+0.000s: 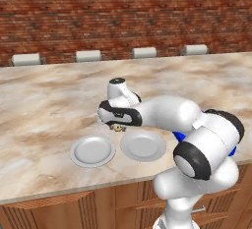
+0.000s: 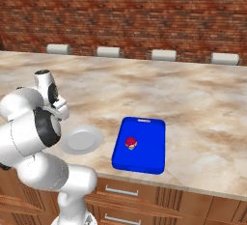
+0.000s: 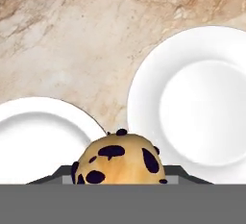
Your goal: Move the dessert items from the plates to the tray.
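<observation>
Two plates are sitting bare on the counter (image 1: 49, 100): the left plate (image 1: 92, 151) and the right plate (image 1: 143, 145). The speckled muffin (image 3: 120, 160) is riding in the gripper (image 1: 118, 127), jaws pinching it on both sides, hanging above the gap behind the plates. The red cupcake (image 2: 130, 143) is already lying on the blue tray (image 2: 144, 159), which is sitting near the counter's front edge with plenty of bare surface around the cupcake for setting the muffin down.
</observation>
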You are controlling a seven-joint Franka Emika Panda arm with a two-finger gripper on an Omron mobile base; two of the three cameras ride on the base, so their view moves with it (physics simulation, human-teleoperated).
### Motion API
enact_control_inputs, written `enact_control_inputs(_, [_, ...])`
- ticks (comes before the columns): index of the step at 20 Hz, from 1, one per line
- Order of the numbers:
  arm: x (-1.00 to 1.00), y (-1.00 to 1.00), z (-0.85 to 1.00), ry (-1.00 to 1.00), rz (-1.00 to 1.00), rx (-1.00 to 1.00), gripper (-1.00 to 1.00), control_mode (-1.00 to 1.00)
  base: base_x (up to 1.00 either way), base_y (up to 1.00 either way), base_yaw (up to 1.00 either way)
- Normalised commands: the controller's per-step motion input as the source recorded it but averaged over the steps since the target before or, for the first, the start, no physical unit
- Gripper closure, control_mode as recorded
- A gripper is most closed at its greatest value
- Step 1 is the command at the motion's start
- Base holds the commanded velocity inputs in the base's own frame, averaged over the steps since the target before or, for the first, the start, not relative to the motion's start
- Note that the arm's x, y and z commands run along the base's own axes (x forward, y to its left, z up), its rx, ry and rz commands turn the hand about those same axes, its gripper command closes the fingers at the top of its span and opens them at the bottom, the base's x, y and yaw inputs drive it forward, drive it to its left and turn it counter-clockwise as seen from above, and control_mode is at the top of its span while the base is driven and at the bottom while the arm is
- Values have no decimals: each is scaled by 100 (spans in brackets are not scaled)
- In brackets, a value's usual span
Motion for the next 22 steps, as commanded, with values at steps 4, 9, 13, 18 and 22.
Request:
enact_control_inputs(4, [3,-100,15,1,-19,-7,100,-100,0,0,0])
enact_control_inputs(9, [5,-100,0,1,-19,-3,100,-100,0,0,0])
enact_control_inputs(13, [1,-100,0,0,-18,-1,100,-100,0,0,0])
enact_control_inputs(18, [5,-100,0,1,-18,-3,100,-100,0,0,0])
enact_control_inputs(22, [16,-100,0,1,-15,-2,100,-100,0,0,0])
